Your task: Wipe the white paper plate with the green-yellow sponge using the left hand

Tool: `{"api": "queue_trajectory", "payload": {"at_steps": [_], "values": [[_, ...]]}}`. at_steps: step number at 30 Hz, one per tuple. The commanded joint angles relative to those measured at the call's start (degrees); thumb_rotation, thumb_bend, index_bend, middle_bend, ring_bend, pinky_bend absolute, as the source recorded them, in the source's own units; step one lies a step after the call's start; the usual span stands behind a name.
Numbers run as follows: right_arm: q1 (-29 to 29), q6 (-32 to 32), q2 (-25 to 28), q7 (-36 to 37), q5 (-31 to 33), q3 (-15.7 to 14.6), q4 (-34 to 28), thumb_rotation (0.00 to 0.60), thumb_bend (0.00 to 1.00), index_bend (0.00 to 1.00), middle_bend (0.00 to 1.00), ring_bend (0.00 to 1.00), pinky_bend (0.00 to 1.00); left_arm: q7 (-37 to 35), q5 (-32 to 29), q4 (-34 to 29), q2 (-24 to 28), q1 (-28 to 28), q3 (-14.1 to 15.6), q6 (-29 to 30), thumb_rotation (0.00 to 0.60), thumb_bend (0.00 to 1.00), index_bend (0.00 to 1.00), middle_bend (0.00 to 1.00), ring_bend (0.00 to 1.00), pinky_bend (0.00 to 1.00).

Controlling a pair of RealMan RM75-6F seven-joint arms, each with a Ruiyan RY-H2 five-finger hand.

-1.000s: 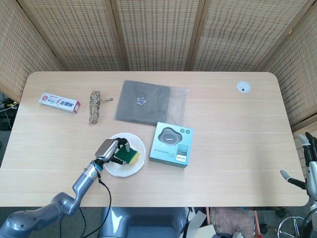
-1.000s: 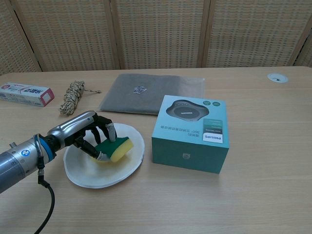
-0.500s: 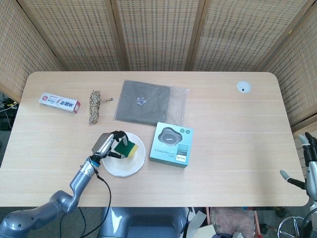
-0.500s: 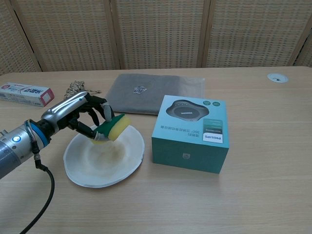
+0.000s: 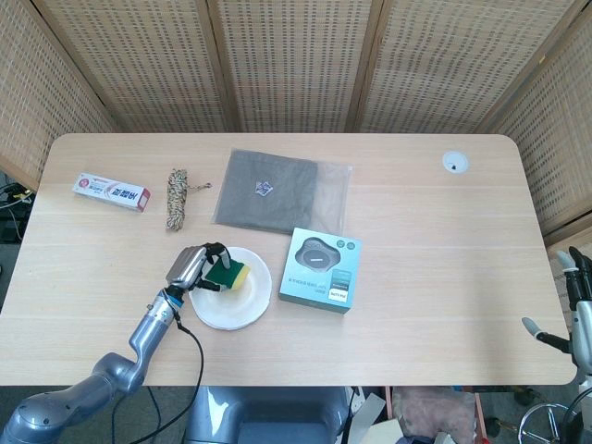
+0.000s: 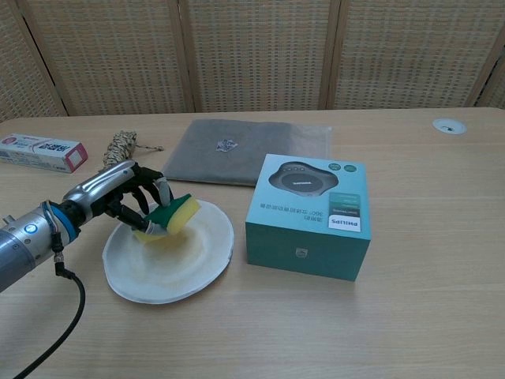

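Sponge [image 6: 175, 215] half-hidden under left hand [image 6: 126, 197] fingers

White paper plate [image 6: 193, 264]: one
Green-yellow sponge [image 6: 175, 215]: one
Teal box [image 6: 309, 215]: one
Grey pouch [image 6: 237, 150]: one
Twine bundle [image 6: 117, 148]: one
Toothpaste carton [image 6: 41, 151]: one
Counter [image 6: 426, 260]: one
Cable grommet [image 6: 449, 125]: one

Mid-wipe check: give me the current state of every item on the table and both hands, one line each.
left hand: grips the sponge over the plate
sponge: held, tilted, green side toward the fingers
white paper plate: flat on the table
teal box: closed, upright, right of the plate
grey pouch: lying flat
twine bundle: coiled
toothpaste box: lying flat, closed
right hand: at the table's right edge, state unclear
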Motion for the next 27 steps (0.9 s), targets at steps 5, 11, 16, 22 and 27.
{"api": "queue_trajectory", "payload": {"at_steps": [5,11,16,22,27], "values": [[0.03,-0.18,0.06,0.28,0.07,-0.03,-0.13,0.600,0.00,0.00,0.00,0.00,0.00,-2.73,-0.08,5.30,-3.13,1.02,1.16,-1.88,0.600,0.02,0.59,0.50,0.39,0.45],[-0.09,-0.01,0.23,0.45,-0.03,-0.08,-0.29,0.600,0.00,0.00,0.00,0.00,0.00,-4.78,0.60,6.64,-3.90,1.04,1.21,-0.08,0.600,0.02,0.59,0.50,0.39,0.45],[-0.12,0.02,0.34,0.62,0.03,-0.02,-0.38,0.600,0.00,0.00,0.00,0.00,0.00,-5.93,0.86,5.29,-2.85,0.71,0.42,2.54,0.600,0.02,0.59,0.50,0.39,0.45],[-0.14,0.07,0.44,0.80,-0.04,-0.03,-0.49,0.600,0.00,0.00,0.00,0.00,0.00,-6.22,1.20,1.21,-0.56,0.10,-0.99,6.62,0.600,0.02,0.59,0.50,0.39,0.45],[-0.13,0.13,0.47,0.62,-0.20,-0.06,-0.67,0.600,0.00,0.00,0.00,0.00,0.00,-3.50,2.51,-2.73,1.36,-0.18,0.31,6.53,0.600,0.02,0.59,0.50,0.39,0.45]]}}
